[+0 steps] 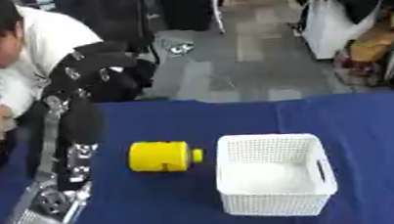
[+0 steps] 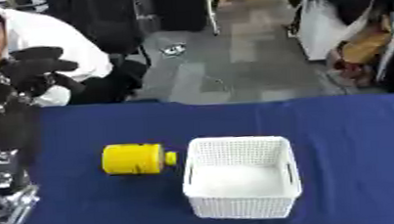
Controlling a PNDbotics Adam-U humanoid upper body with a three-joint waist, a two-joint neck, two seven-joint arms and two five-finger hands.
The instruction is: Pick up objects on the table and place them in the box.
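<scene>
Fingers of the robot's left hand (image 1: pixel 104 70) look curled and dark against the black forearm, raised high at the far left edge of the blue cloth-covered surface (image 1: pixel 172 203); they seem to hold nothing, though the blur leaves their exact curl uncertain. From the hand, the black and silver arm (image 1: pixel 66 156) runs down along the left side toward the near corner, well clear of the work, which reads as a hand poised above and behind its target and not yet committed to a reach. The right hand shows in neither view.

Nearer the middle lies the yellow plastic cylinder with a small yellow knob on one end (image 1: pixel 160 156), on its side, knob pointing at the white perforated plastic basket (image 1: pixel 279 204) just beside it. The two are close but apart. The basket stands upright and open-topped, looking empty inside, so the cylinder is probably the next thing to lift in; its round body may roll under a careless touch.
</scene>
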